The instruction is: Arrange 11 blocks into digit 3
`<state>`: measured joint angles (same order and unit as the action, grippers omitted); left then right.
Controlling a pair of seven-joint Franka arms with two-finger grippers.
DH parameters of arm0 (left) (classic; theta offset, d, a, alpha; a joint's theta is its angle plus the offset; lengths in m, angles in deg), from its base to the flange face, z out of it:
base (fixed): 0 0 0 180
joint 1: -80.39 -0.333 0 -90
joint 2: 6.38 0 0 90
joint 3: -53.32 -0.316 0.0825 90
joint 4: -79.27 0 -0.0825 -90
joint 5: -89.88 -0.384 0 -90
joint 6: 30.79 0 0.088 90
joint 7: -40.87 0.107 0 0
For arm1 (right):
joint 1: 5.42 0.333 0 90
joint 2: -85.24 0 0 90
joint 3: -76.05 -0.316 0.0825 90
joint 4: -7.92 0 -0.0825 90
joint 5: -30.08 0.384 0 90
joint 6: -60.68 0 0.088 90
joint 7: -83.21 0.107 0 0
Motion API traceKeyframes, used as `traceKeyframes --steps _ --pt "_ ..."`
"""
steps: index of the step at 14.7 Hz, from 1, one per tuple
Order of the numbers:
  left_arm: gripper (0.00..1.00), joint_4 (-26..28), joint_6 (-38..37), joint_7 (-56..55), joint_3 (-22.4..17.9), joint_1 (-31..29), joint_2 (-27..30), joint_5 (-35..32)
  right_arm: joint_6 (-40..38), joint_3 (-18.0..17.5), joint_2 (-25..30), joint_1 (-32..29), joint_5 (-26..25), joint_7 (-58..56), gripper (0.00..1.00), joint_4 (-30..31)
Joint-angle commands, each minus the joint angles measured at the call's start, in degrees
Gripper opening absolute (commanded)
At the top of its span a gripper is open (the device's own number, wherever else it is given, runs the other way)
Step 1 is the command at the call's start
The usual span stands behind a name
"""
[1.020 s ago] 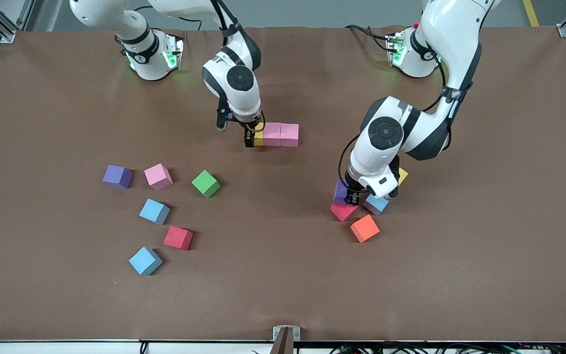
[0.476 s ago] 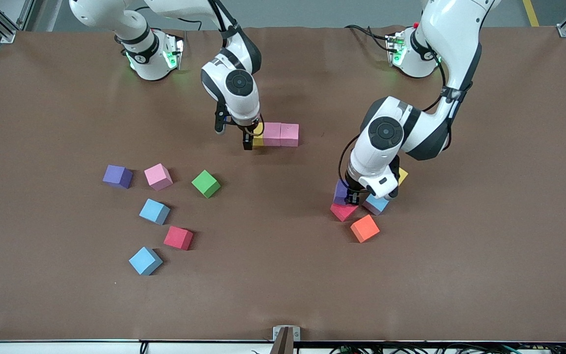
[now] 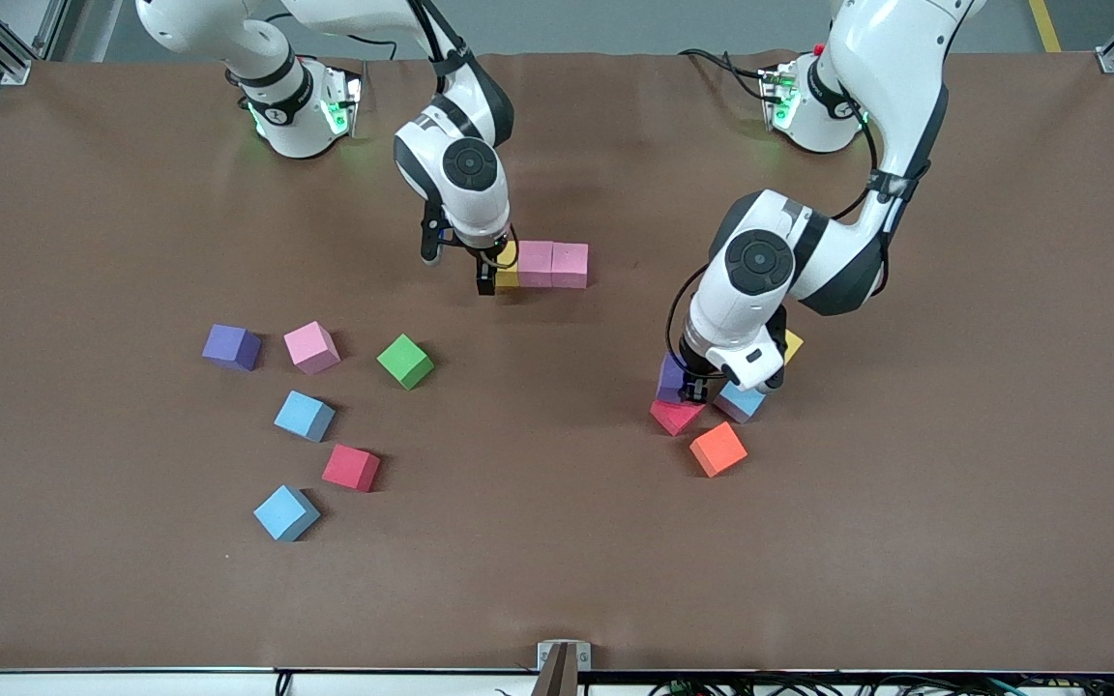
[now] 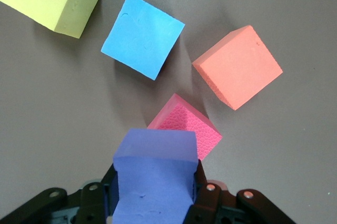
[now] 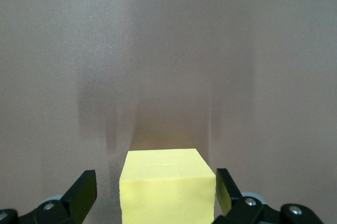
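Note:
My left gripper (image 3: 695,390) is shut on a purple block (image 3: 670,377), squeezed between the jaws of the left gripper (image 4: 156,179) in the left wrist view as the purple block (image 4: 154,153). It is well above the table, near a red block (image 3: 676,416), a light blue block (image 3: 742,402), an orange block (image 3: 718,449) and a yellow block (image 3: 792,345). My right gripper (image 3: 492,275) is open astride another yellow block (image 3: 510,272), with a gap on only one side of that yellow block (image 5: 167,187). This block ends a row with two pink blocks (image 3: 553,264).
Loose blocks lie toward the right arm's end of the table: purple (image 3: 231,346), pink (image 3: 311,347), green (image 3: 405,361), light blue (image 3: 305,416), red (image 3: 351,468) and another light blue (image 3: 286,513). Brown table (image 3: 557,561) stretches bare toward the front camera.
The right arm's hand has shifted slightly toward its own base while its gripper stays open around the yellow block. The left arm and its purple block have not moved.

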<state>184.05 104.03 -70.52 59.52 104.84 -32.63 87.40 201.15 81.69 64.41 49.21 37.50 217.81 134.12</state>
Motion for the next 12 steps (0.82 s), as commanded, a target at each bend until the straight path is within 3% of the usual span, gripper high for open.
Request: traceKeyframes --steps 1,12 --pt "0.31 -1.2 -1.0 -0.3 -0.1 0.3 -0.5 0.8 -1.4 -0.8 1.4 -0.9 0.5 -1.0 1.0 0.6" --pt "0.31 -1.2 -1.0 -0.3 -0.1 0.3 -0.5 0.8 -4.8 -0.9 2.1 -0.8 0.6 -2.0 1.0 -0.4"
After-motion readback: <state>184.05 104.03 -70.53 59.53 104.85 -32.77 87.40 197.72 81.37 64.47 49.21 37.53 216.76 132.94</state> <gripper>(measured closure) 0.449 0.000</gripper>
